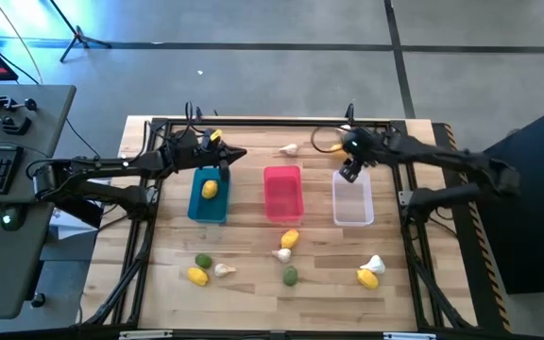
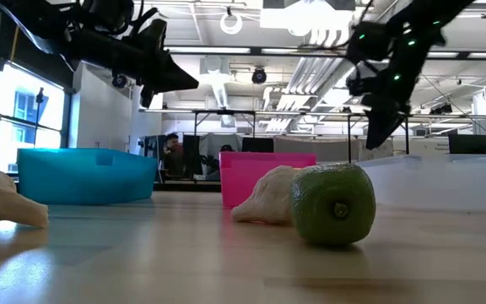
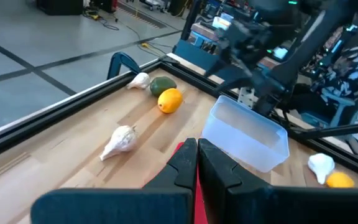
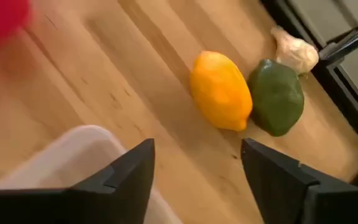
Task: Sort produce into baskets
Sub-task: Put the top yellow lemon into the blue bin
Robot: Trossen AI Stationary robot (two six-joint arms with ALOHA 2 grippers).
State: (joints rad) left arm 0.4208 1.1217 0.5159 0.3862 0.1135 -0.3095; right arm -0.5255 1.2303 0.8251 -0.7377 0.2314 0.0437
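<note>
Three bins in a row across mid-table: left bin (image 1: 193,206), middle bin (image 1: 282,210), right bin (image 1: 352,212). In left bin, one lemon (image 1: 210,189). Behind middle bin, a lone garlic (image 1: 289,149). Behind right bin, by the back rail, a lemon, lime and garlic cluster (image 4: 247,93). In front of the bins, three groups: left trio (image 1: 206,269), centre trio (image 1: 288,255), right pair (image 1: 370,271). Left gripper (image 1: 225,156) over left bin's far end, right gripper (image 1: 349,173) over right bin's.

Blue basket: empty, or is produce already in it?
Not empty. The high view shows one yellow lemon lying inside the blue basket.
</note>
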